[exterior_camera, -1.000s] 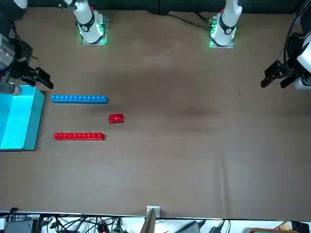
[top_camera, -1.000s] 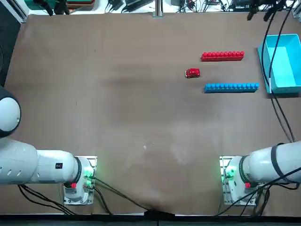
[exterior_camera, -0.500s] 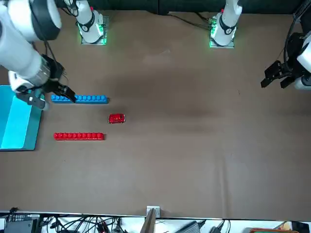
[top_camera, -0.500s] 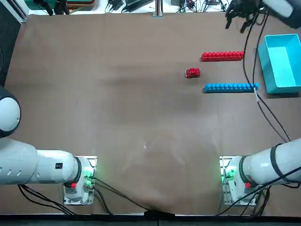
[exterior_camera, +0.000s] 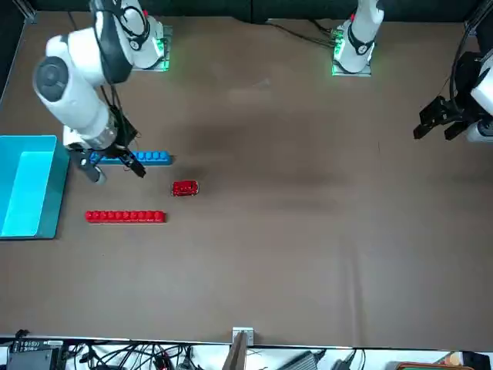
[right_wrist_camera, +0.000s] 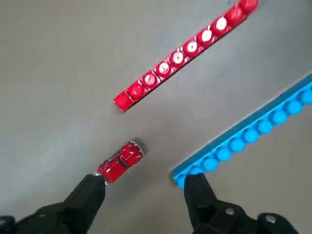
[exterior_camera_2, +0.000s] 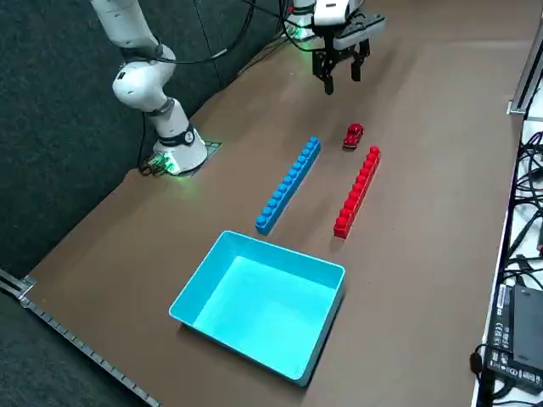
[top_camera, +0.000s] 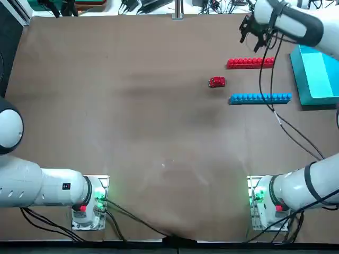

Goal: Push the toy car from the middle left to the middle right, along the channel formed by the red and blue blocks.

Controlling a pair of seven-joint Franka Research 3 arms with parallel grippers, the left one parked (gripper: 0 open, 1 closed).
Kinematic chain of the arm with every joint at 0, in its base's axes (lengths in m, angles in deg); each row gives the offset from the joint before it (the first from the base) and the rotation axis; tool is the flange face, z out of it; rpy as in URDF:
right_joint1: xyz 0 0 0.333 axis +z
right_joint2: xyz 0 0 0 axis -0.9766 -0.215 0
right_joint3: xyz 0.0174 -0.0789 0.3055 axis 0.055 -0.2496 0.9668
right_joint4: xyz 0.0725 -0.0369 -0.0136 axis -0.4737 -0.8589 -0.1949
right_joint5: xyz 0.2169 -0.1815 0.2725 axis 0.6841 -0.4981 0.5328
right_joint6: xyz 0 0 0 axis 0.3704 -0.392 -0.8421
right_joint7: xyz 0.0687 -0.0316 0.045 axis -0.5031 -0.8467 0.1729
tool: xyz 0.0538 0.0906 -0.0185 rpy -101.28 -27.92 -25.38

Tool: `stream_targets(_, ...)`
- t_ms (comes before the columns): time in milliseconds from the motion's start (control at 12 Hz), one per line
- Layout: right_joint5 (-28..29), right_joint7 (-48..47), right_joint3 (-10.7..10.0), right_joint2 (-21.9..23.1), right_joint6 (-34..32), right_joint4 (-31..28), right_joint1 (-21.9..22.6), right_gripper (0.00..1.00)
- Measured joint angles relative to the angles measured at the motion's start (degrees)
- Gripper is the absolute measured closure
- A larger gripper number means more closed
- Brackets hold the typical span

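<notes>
Toy car [right_wrist_camera: 121,162] and right gripper [right_wrist_camera: 146,178] are seen apart, with nothing grasped: the fingers [right_wrist_camera: 85,201] are spread, a wide gap being left between their tips. The gripper is held in the air above the table [top_camera: 132,137], its fingers pointed down. In the right wrist view, the car is seen beyond one fingertip and one end of the blue block [right_wrist_camera: 243,134] beyond the other, the block's end being partly covered by that fingertip. On the table, the car is found just outside the left end of the channel, as seen from above, and its length is lined up roughly with the channel. It is placed between the lines of the two blocks and is touched by neither. The red block [top_camera: 250,63] and the slightly longer blue block are laid nearly parallel, studs up, with a strip of bare table between them; in the top view the red one is set farther from the arm bases. Both are crossed in that view by dark cables [top_camera: 271,79] hung from the right arm [top_camera: 304,26]. Past the right end of the channel, a light blue bin [exterior_camera_2: 254,309] is stood upright on the table, near the blue block's end, and is partly hidden from above by the arm. At the table's near edge, green light is shown at the arm's base [top_camera: 259,203].
</notes>
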Motion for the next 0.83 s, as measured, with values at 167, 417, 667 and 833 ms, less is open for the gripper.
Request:
stream_targets(167,0.00,-4.33,0.01,-0.08,3.43,-2.95,1.40,0.02)
stream_targets(417,0.00,-14.94,0.00,-1.96,6.97,-4.91,3.19,0.08)
stream_targets(667,0.00,-28.81,0.01,-6.35,12.68,-5.04,4.68,0.13)
stream_targets(833,0.00,-35.93,0.00,-9.65,15.48,-4.85,5.17,0.14)
